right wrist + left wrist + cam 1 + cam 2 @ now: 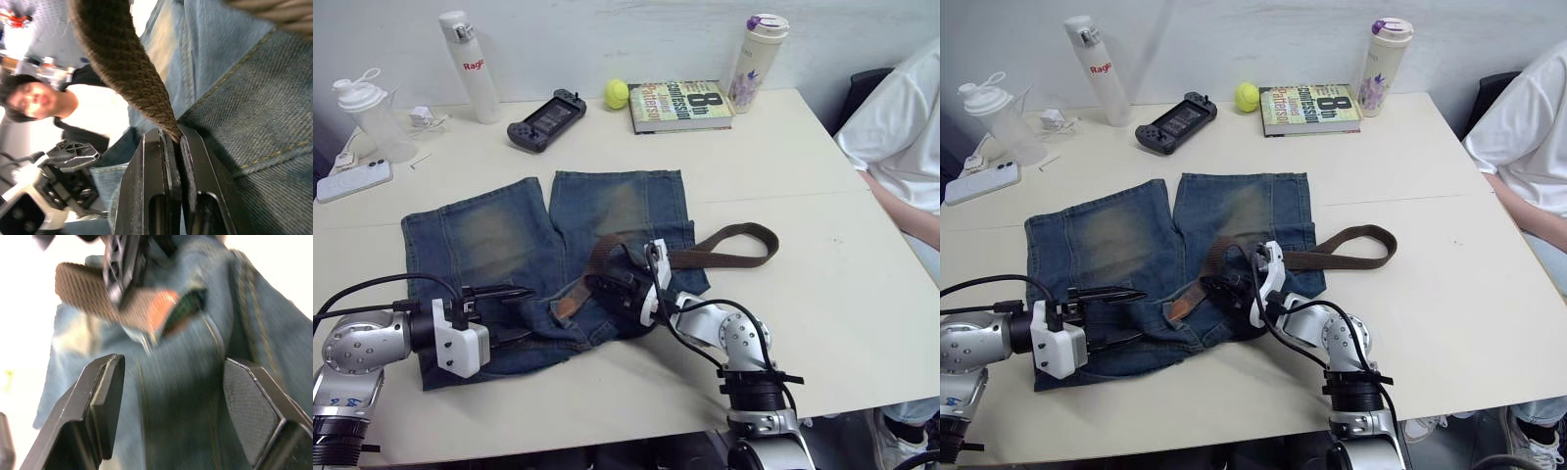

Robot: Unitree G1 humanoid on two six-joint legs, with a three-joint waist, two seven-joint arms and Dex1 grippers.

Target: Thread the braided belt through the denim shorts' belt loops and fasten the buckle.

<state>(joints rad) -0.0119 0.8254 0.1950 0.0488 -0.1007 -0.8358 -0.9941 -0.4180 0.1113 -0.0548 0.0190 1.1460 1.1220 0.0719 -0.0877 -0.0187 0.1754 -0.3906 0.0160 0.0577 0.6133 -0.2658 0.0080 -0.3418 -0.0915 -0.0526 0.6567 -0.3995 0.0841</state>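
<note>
The denim shorts (509, 240) lie flat on the table, legs pointing away, waistband toward me. The braided belt (734, 257) loops off the shorts' right side and arches back over the waistband. My right gripper (625, 282) is shut on the braided strap (132, 63) just above the denim. The strap's tan leather tab (160, 307) lies on the waistband between the grippers. My left gripper (527, 313) hovers open over the waistband's left part, with only denim between its fingers (105, 396). The belt loops are hidden in the bunched waistband.
Along the far edge stand a white bottle (470, 64), a game controller (546, 119), a tennis ball (617, 93), a book (680, 105) and a tumbler (756, 59). A shaker bottle (370, 117) and phone (352, 181) sit far left. A person in white (901, 127) sits at right.
</note>
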